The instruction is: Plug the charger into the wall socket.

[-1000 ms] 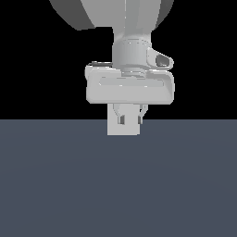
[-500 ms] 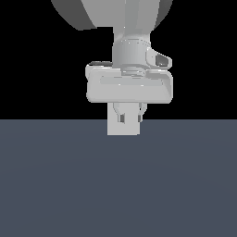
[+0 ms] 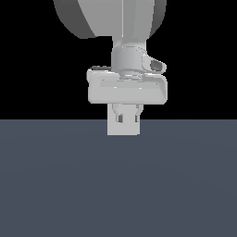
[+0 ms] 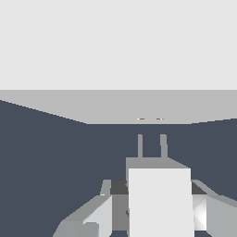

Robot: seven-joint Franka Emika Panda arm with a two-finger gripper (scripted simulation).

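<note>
Holding the charger [image 4: 159,199] between its fingers [image 4: 95,217], the gripper [image 3: 124,119] hangs low over the dark bench [image 3: 118,185] with the fingers narrowed onto the block's two sides; the wrist view shows a finger pad pressed against each flank of the off-white cube. Two thin prongs [image 4: 151,146] stick out of the charger's front face and aim toward the wall socket [image 4: 118,107], which fills the far side of the wrist view as a large pale slab. Its two small yellowish holes [image 4: 150,119] sit nearly in line with the prongs, offset only slightly as far as can be judged. Prong tips and holes are clearly apart, with a strip of bench showing between them. In the exterior view the socket [image 3: 123,126] appears as a pale block just below the gripper body, near the far edge of the bench; the charger cannot be made out there, being hidden behind the gripper or merged with the block. Progress, as a judgement: pick-up done, charger lifted and turned to face the socket, rough alignment achieved. Left to do: close the gap straight ahead, seat both prongs in the holes, release. Risk: small sideways or height error would stub the prongs on the socket face.
</note>
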